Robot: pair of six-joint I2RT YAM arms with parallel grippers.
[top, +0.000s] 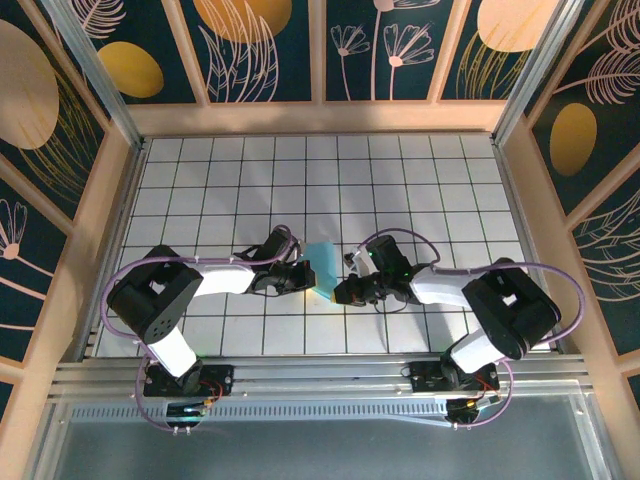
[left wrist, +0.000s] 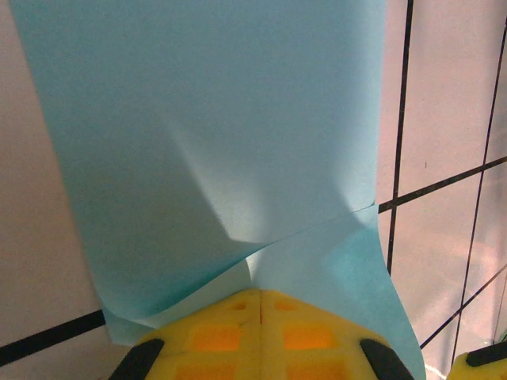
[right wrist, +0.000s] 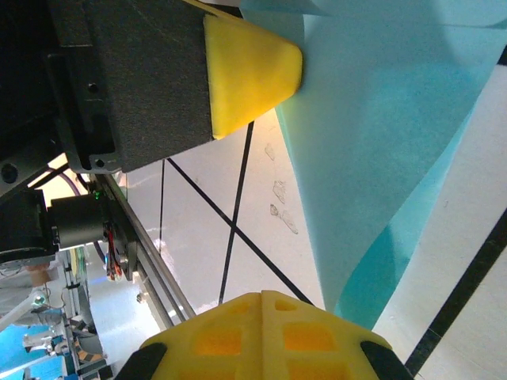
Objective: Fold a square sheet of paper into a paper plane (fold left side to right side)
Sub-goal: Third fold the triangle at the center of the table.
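Observation:
The light teal-blue sheet of paper (top: 322, 262) hangs between my two grippers near the middle of the tiled table, lifted and curled. My left gripper (left wrist: 261, 294) is shut on its near edge, and two layers of paper (left wrist: 214, 142) fan out from the yellow fingertips. My right gripper (right wrist: 261, 294) is shut with nothing in the seam. The paper (right wrist: 380, 134) runs past it on the right, its lower corner just beside the right finger. The left gripper's yellow finger (right wrist: 249, 75) presses the paper at the top of the right wrist view. The paper plane is out of view.
White tiles with black grid lines (top: 400, 190) cover the table inside wooden walls (top: 320, 118). A metal rail (top: 330, 375) runs along the near edge by the arm bases. Both arms reach inward, with purple cables looping over them.

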